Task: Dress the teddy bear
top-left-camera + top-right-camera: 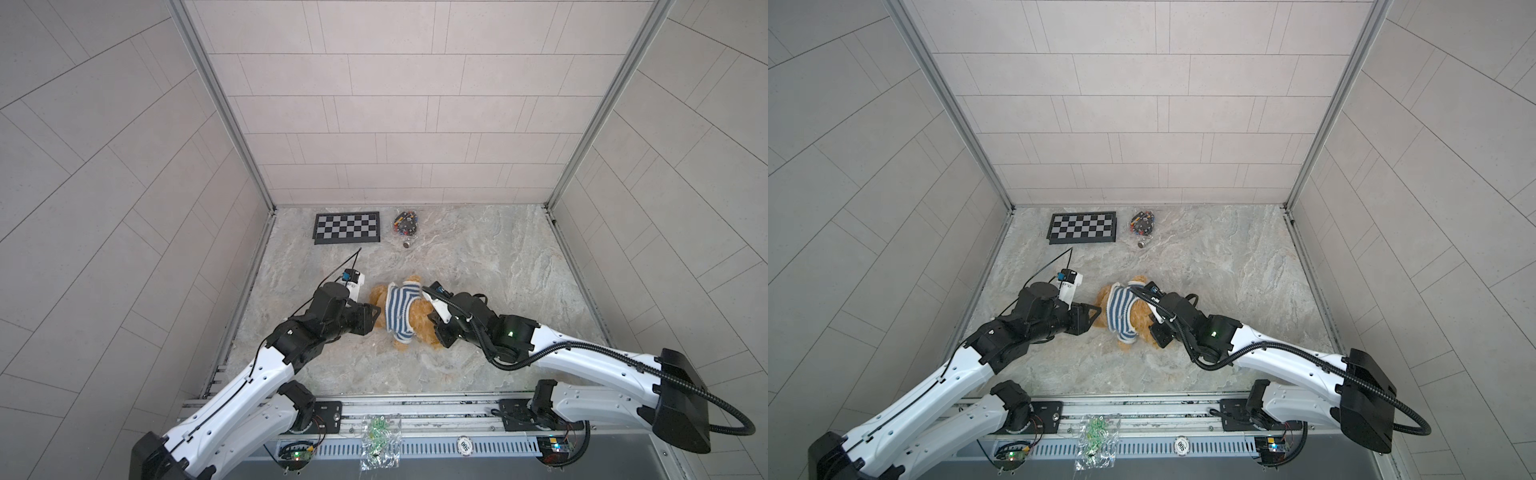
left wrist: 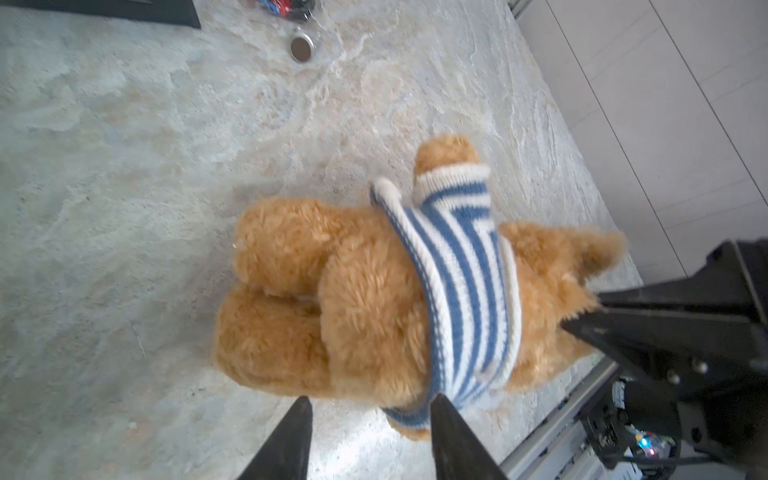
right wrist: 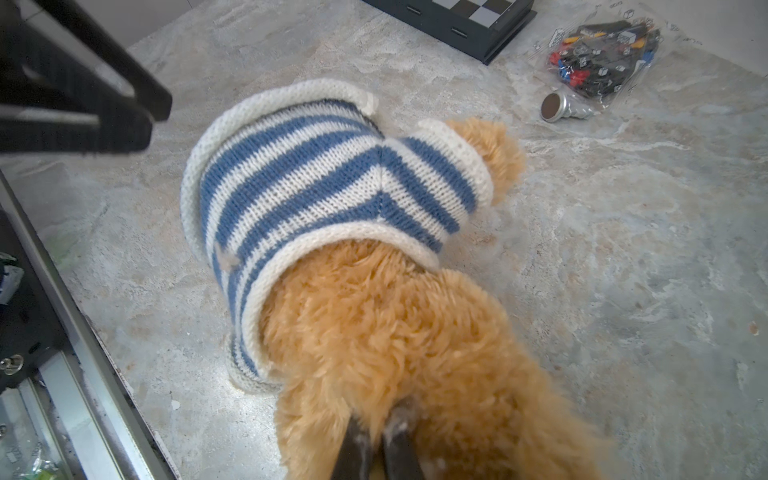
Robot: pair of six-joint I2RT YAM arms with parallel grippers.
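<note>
1. The fluffy golden-brown plush teddy bear [image 1: 419, 321] lies on its side near the middle of the grey marbled counter [image 1: 519, 257]. In both top views its length runs roughly from 9 to 3 o'clock.
2. A blue-and-white striped knitted sweater [image 3: 311, 174] wraps its trunk, and one paw pokes out of a sleeve toward 12 o'clock. The rolled white hem sits high with bare fur beyond it, so I judge the dressing mostly done and in need of tugging straight.
3. The right pincer [image 3: 376, 432], at the bear's 4 o'clock, is clamped tight on a tuft of fur. This probably anchors the soft toy so it cannot slide while the knit is pulled.
4. The left pincer [image 2: 372, 398], at the bear's 9 o'clock, has its fingers parted with nothing between them. One tip is just beside the sweater's edge, which I judge a good place to take a fresh hold of the knit.
5. No view shows the bear's face, so I cannot tell which end is the head. The right fingertips are buried in fur. The second sleeve lies low against the counter and is hard to make out.
6. A black-and-white chequered board [image 1: 347, 227] at 11 o'clock and a clear bag of small coloured parts [image 1: 405, 222] at 12 o'clock lie well apart from the bear. Both are cut off in the left wrist view.
</note>
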